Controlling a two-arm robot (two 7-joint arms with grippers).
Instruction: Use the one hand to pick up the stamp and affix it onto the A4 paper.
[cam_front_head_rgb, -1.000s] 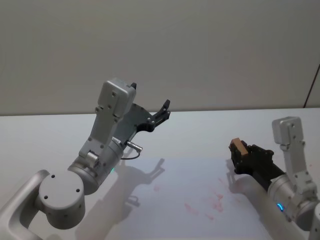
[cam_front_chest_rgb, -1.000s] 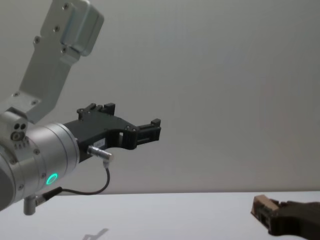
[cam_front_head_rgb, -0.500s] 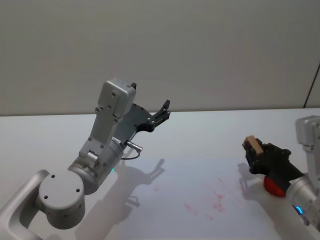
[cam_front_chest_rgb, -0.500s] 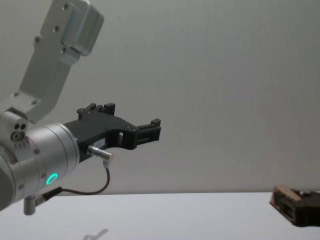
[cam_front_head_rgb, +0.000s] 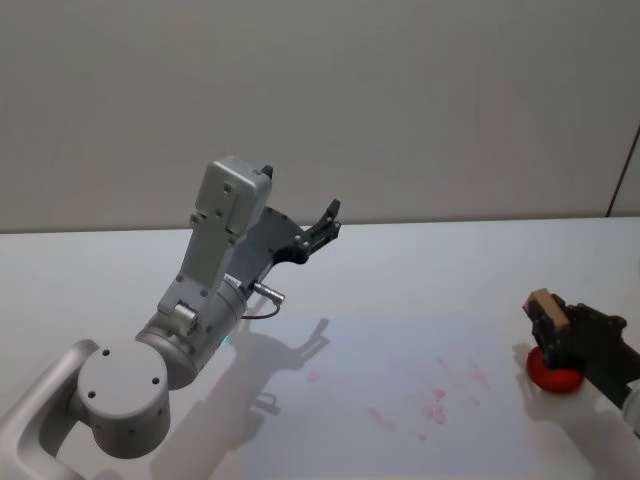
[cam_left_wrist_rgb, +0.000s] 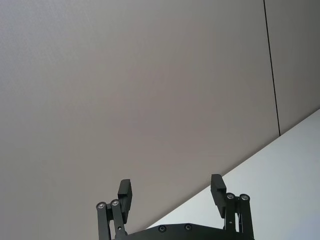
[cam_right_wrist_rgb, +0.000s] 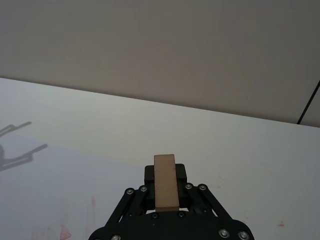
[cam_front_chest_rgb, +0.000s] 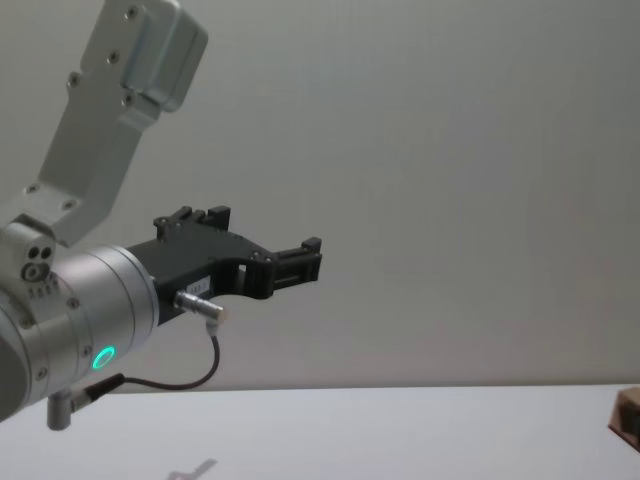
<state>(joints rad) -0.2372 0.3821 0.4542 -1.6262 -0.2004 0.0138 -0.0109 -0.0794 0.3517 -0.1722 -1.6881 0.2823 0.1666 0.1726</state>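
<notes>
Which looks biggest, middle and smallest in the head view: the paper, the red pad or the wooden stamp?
1. A4 paper, by far the biggest.
2. Red pad, partly hidden behind the right hand.
3. Stamp, smallest, held in that hand.
The stamp is partly covered, so the last two are close.

left claw (cam_front_head_rgb: 330, 218): raised, fingers apart | right claw (cam_front_head_rgb: 552, 322): low at right edge, fingers clamped

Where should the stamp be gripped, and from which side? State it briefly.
Grip the wooden stamp across its two flat, parallel long sides, approaching from its rear end so that the other end sticks out past the fingers. The right gripper is shut on it this way, and the narrow block fits squarely between the jaws.
</notes>
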